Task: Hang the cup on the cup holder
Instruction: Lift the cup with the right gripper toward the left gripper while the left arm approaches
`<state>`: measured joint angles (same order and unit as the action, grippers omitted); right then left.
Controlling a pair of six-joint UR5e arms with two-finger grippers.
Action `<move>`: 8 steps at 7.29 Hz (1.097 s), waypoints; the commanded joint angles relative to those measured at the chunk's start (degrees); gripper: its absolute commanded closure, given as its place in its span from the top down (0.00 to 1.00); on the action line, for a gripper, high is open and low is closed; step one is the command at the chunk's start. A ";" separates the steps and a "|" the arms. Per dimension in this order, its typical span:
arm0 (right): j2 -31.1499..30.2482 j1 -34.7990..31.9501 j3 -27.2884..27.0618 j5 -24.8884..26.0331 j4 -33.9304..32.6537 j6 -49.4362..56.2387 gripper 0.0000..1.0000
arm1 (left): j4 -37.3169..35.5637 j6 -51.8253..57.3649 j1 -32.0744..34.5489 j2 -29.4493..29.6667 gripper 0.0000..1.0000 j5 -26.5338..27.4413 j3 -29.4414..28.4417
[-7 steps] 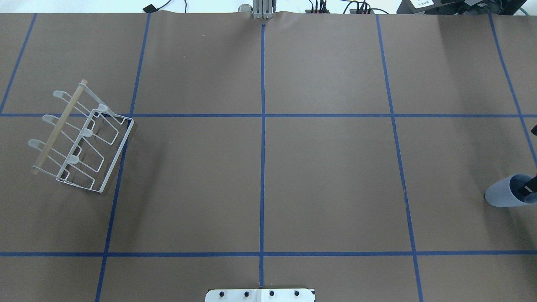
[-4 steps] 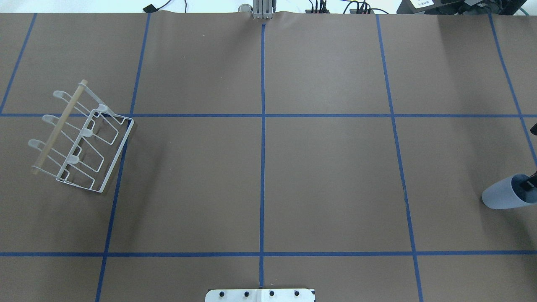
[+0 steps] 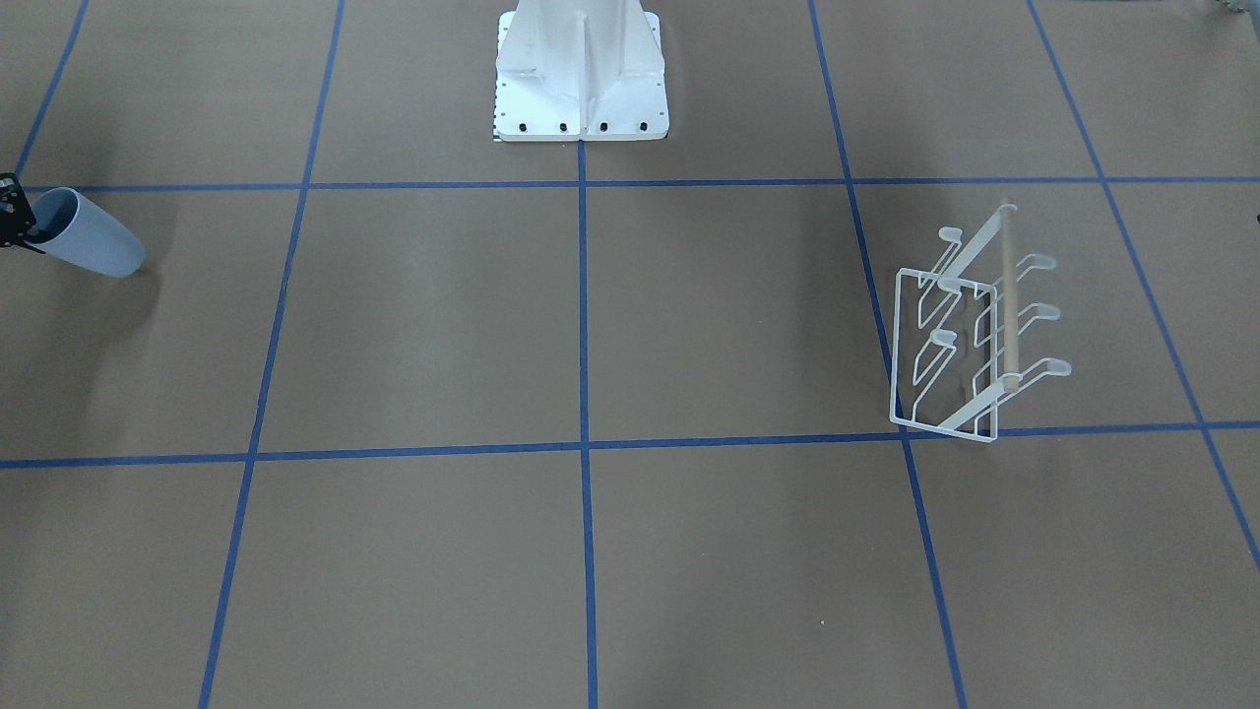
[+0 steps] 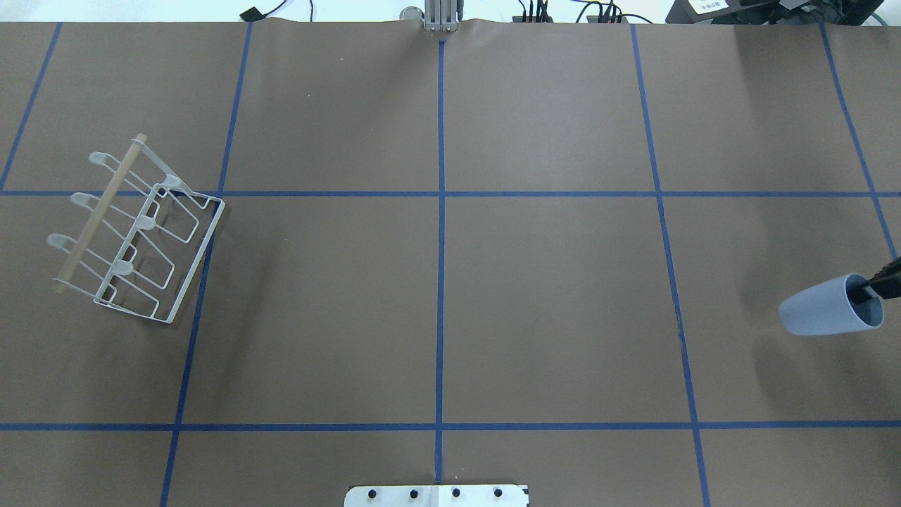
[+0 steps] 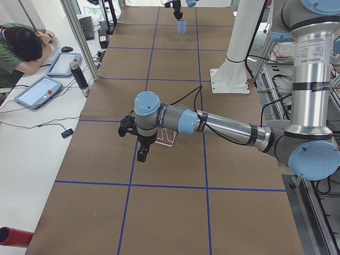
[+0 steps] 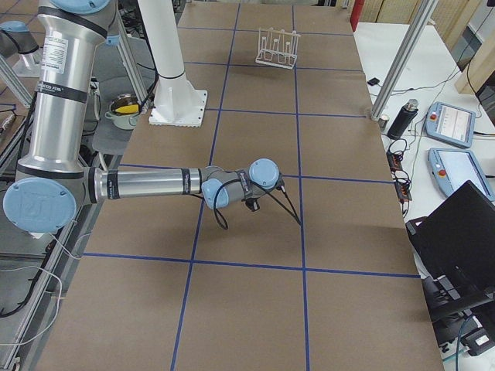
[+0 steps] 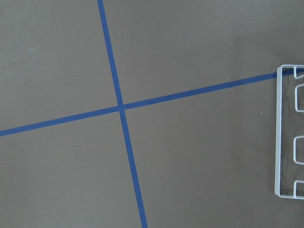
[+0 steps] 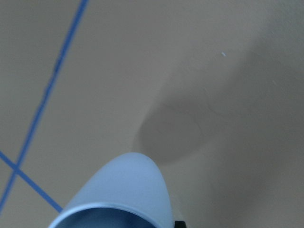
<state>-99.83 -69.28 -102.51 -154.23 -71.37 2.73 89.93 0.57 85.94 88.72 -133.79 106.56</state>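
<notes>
The light-blue cup (image 4: 825,315) hangs tilted above the table at its right end, mouth towards the edge, with its shadow below. It also shows in the front view (image 3: 94,239) and fills the bottom of the right wrist view (image 8: 121,192). My right gripper (image 4: 878,286) is shut on the cup's rim, one finger inside. The white wire cup holder (image 4: 134,232) with its wooden dowel (image 4: 98,211) stands at the far left end, also in the front view (image 3: 970,335). My left gripper (image 5: 141,153) hovers beside the holder; I cannot tell whether it is open or shut.
The robot's white base (image 3: 581,79) stands at the near middle edge. Blue tape lines (image 4: 440,211) grid the brown table. A person (image 5: 21,50), tablets (image 5: 38,91) and a dark bottle (image 5: 78,74) are on a side desk beyond the far edge.
My right gripper has carried the cup leftward, away from the table's right edge, and higher; the cup now shows whole and its shadow lies apart from it. The holder has not moved.
</notes>
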 commanded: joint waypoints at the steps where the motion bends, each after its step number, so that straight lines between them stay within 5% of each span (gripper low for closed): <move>1: 8.99 -0.86 -0.41 -3.53 10.57 -19.05 0.00 | -0.02 -0.74 -0.60 3.64 0.98 -0.16 -0.04; 3: 21.45 -0.77 -0.32 -2.74 19.04 -46.02 0.00 | 6.43 -23.03 -6.10 6.98 0.98 -0.16 -0.21; 5: 27.56 0.80 -1.28 2.68 25.44 -61.45 0.00 | 25.90 -43.36 -13.58 8.12 0.98 0.98 -2.92; 6: 27.75 3.34 -2.07 7.50 33.23 -71.18 0.00 | 32.69 -53.64 -15.87 10.92 0.98 1.33 -4.33; 8: 27.67 13.07 -1.82 25.29 54.30 -93.68 0.00 | 35.22 -69.50 -18.26 19.08 0.97 1.07 -3.56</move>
<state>-72.28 -61.95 -104.44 -139.45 -29.52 -77.68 122.99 -59.32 69.23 103.12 -132.63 102.63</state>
